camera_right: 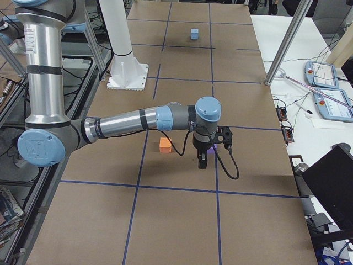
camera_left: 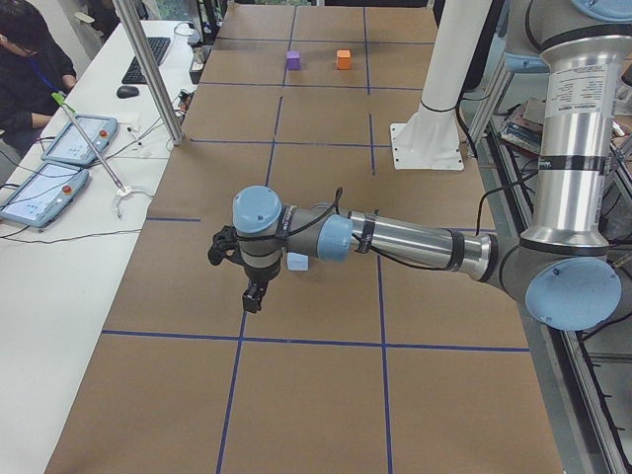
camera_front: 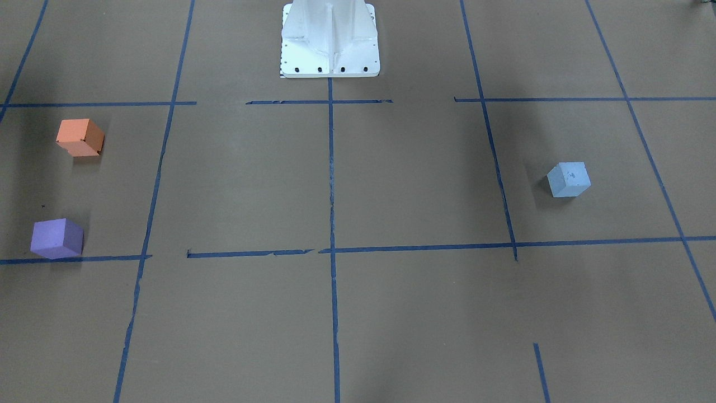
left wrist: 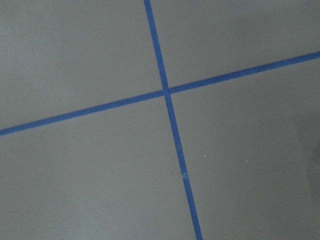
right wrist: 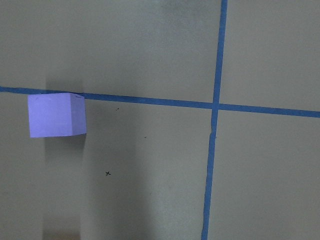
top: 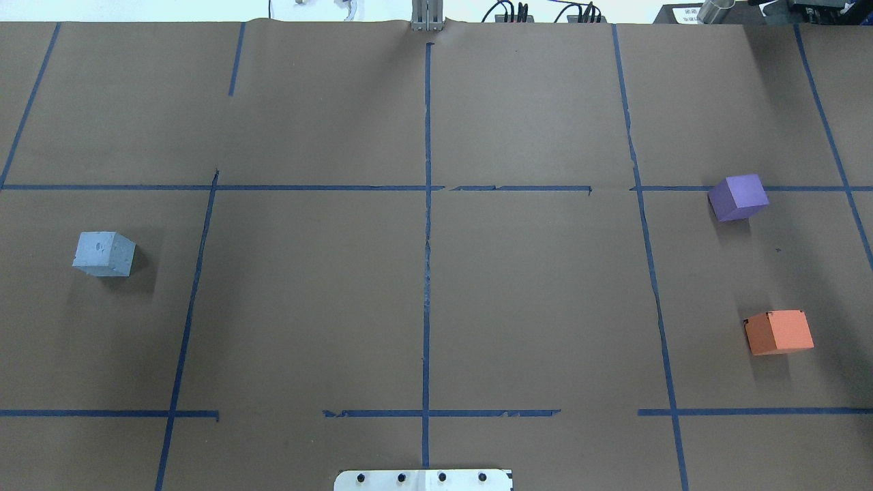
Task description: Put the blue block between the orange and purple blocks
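Left gripper (camera_left: 253, 299) hovers just beside blue block (camera_left: 297, 262), opening impossible to tell; block likely light, stiff foam; pinch opposite flat faces.

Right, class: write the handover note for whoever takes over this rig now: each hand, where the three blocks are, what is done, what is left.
Left hand: seen only from the side, so open or shut cannot be told; it hangs beside the blue block.
Right hand: same, cannot be told; it hangs near the orange block.
Blocks: blue block lies on the robot's left side of the table; orange and the purple block lie apart on its right side.
Done: nothing yet.
Left: grasp the blue block, carry it across, set it in the gap between orange and purple.
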`<act>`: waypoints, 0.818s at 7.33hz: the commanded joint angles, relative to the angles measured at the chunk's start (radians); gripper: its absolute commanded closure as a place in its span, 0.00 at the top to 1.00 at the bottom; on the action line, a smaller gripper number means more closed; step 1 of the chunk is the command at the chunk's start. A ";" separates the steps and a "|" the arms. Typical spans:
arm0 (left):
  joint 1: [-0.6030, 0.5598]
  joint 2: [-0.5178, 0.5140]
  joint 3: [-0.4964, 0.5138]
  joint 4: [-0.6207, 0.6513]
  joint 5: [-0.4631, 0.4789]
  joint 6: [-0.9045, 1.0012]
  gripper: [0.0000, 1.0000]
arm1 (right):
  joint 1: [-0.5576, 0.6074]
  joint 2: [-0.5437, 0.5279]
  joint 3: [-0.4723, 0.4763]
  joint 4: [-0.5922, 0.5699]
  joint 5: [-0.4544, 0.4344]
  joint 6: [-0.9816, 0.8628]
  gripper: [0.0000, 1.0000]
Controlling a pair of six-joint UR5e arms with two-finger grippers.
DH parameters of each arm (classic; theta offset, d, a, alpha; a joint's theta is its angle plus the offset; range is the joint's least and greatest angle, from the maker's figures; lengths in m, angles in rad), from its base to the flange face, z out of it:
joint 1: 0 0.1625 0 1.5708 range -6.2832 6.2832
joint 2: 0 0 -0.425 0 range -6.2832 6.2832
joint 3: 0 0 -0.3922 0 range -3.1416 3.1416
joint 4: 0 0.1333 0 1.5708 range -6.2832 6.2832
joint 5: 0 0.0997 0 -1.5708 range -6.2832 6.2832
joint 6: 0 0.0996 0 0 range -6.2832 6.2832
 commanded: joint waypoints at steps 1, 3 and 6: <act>0.187 0.041 -0.005 -0.186 0.012 -0.391 1.00 | 0.000 0.001 0.007 0.000 0.000 0.001 1.00; 0.383 0.095 0.007 -0.517 0.126 -0.800 1.00 | 0.000 0.001 0.014 0.000 0.000 0.001 1.00; 0.535 0.072 -0.001 -0.549 0.188 -0.973 1.00 | 0.000 0.001 0.012 0.000 0.000 0.001 1.00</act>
